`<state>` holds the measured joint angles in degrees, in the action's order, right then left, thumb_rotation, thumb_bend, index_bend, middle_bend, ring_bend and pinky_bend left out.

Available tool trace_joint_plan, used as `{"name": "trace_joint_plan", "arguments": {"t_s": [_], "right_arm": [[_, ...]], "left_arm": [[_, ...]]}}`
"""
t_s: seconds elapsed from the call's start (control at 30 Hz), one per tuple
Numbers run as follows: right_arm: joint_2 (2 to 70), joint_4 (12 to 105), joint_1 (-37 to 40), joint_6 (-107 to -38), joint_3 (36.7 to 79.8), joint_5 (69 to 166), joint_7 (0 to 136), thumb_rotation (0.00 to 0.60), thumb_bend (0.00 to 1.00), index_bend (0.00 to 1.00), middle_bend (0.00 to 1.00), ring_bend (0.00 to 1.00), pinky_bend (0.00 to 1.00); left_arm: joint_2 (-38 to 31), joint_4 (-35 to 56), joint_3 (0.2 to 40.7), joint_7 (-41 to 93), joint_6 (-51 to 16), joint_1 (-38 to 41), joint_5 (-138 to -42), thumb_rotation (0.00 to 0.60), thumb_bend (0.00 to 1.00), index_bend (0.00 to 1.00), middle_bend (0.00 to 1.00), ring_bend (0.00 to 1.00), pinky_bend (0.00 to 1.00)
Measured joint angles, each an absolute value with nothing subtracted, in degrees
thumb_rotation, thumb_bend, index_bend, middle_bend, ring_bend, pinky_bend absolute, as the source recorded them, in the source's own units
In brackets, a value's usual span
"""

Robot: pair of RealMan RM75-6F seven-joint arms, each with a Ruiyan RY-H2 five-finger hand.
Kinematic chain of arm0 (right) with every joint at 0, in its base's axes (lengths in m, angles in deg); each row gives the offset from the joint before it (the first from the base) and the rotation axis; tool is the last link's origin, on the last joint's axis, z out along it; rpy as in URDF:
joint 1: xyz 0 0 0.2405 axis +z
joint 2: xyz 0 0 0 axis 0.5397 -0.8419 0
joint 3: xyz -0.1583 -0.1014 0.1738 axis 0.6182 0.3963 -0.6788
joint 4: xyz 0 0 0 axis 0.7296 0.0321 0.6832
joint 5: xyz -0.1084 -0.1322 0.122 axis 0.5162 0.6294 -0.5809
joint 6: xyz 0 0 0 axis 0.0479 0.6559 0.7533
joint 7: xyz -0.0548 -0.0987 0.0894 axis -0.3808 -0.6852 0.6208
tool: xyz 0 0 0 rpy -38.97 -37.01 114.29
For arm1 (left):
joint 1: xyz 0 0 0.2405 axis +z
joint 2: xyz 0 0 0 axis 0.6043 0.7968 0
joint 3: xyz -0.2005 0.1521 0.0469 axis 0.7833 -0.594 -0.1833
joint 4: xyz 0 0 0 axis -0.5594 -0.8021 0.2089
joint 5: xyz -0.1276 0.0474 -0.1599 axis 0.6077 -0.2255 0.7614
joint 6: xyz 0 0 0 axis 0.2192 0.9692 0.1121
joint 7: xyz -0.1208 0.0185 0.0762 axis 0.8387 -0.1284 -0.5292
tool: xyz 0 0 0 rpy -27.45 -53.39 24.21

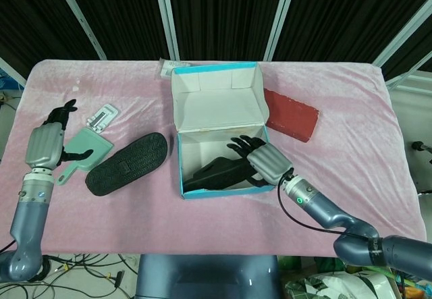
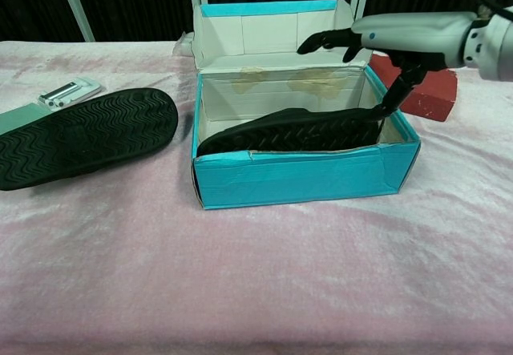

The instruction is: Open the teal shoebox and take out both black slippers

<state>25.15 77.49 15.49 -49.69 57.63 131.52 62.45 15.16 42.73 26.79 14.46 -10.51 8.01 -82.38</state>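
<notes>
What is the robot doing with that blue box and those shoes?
It is taking black slippers out of the open teal cardboard shoebox. One black rubber slipper already lies sole-up on the pink tablecloth, beside the open left hand. The right hand is reaching into the box over the second black slipper, fingers spread, not gripping it yet.

Teal shoebox (image 1: 219, 120), white inside; black slippers (image 1: 127, 162), wavy-tread soles; pink tablecloth (image 1: 351, 171).

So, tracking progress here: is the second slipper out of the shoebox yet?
No, still in. It lies on its side inside the open shoebox, the right hand reaching over it.
</notes>
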Motion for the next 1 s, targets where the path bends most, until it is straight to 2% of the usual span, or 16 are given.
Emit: {"name": "trace_joint_plan", "arguments": {"t_s": [0.27,0.6,0.8,1.0], "right_arm": [[28.75,72.48,18.81,-46.1,58.35,127.12,59.24,0.6,0.24,0.09,0.05,0.0,0.14],[31.92,67.69,21.25,-42.3,60.87,122.99,55.24,0.6,0.25,0.11,0.07,0.0,0.15],[33.58,65.43,22.2,-41.36,61.93,121.35,53.97,0.6,0.39,0.19,0.13,0.01,0.18],[35.57,63.17,22.54,-41.43,62.61,122.14,54.23,0.6,0.57,0.4,0.28,0.14,0.28]], "left_arm": [[16.65,42.53,25.03,20.23,-10.9,11.56,-84.0,0.6,0.0,0.03,0.17,0.07,0.27],[15.16,40.42,24.99,22.29,-12.29,12.22,-84.31,0.6,0.0,0.02,0.16,0.07,0.27],[14.94,39.77,25.09,23.3,-12.46,12.9,-84.35,0.6,0.0,0.02,0.16,0.07,0.27],[14.83,39.31,25.02,24.17,-12.6,13.71,-84.42,0.6,0.0,0.01,0.16,0.07,0.27]]}}
